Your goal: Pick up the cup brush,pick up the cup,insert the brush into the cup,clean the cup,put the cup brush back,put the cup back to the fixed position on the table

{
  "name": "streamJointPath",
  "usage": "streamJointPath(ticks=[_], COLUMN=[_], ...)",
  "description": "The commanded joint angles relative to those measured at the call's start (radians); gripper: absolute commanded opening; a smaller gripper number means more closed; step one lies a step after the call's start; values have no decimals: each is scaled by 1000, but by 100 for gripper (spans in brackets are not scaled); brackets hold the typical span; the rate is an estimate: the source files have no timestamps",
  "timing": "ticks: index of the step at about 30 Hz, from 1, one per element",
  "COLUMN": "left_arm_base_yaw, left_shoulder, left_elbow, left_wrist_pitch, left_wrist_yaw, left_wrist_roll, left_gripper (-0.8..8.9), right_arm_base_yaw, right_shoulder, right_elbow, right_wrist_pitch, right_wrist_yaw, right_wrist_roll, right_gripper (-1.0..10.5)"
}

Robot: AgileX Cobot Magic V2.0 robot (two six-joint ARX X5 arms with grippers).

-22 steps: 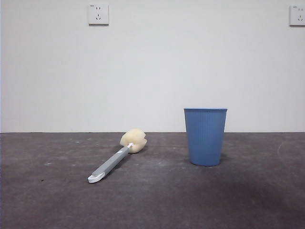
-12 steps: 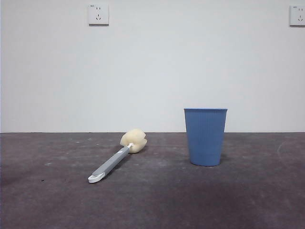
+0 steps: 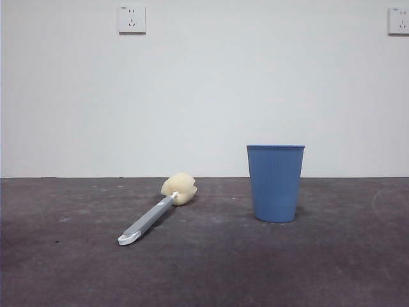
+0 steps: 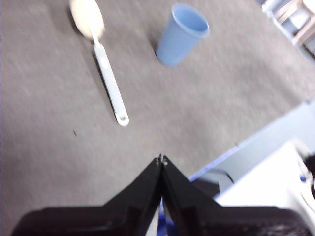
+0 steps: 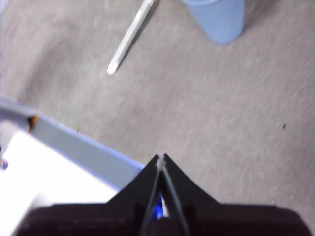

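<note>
A: Fingers first. Left gripper?
B: Fingers pressed together at the tips, nothing between them. It hangs above the table near the table's edge, well apart from both objects.
A: Right gripper?
B: Same story, fingers closed tip to tip and empty. Also high over the table edge, well back from the objects. Neither arm shows in the front view.
A: Cup brush?
B: Lying flat on the table, untouched. Cream-yellow sponge head toward the back wall, grey handle running diagonally toward the camera, white tip nearest. In the left wrist view the cup brush is blurry but whole; in the right wrist view only the handle end of the cup brush shows.
A: Cup?
B: Blue ribbed tumbler, upright, mouth up, standing on the table to the right of the brush from the front, a clear gap between them. Cup looks empty from the left wrist view. In the right wrist view only the lower part of the cup shows.
A: Background?
B: White wall, one wall socket upper left, another cut off at the right edge.
</note>
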Motion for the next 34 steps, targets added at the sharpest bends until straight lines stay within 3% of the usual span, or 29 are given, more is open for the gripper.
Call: streamJointPath(ticks=[1,7,8,11,13,21,29,34], left_arm_base_yaw=[-7,-12,-12,-12,-12,-12,-14,-70], left_shoulder=[3,3,3,3,3,36,79,135], left_elbow=[6,6,6,6,6,7,9,10], left_wrist_pitch=[-39,-46,-46,-45,-45,-45,26,104], left_wrist_yaw=[7,0,0,0,0,-1,-51,-56], left_wrist_roll=[74,70,68,68,68,59,-38,-108], left_gripper=[-7,42,123,437,503,502,503,502], right_arm_base_yaw=[15,24,24,24,24,24,24,24], right_shoulder=[3,3,3,3,3,3,3,3], right_elbow=[17,17,17,17,17,17,17,17], right_wrist_pitch=[-35,-35,-35,-35,-35,-35,-33,-20], right_wrist_yaw=[0,0,0,2,2,2,2,2], right_wrist_roll=[-62,-62,-59,-45,-43,-28,-26,-19], right_gripper=[-11,24,90,446,615,626,626,626])
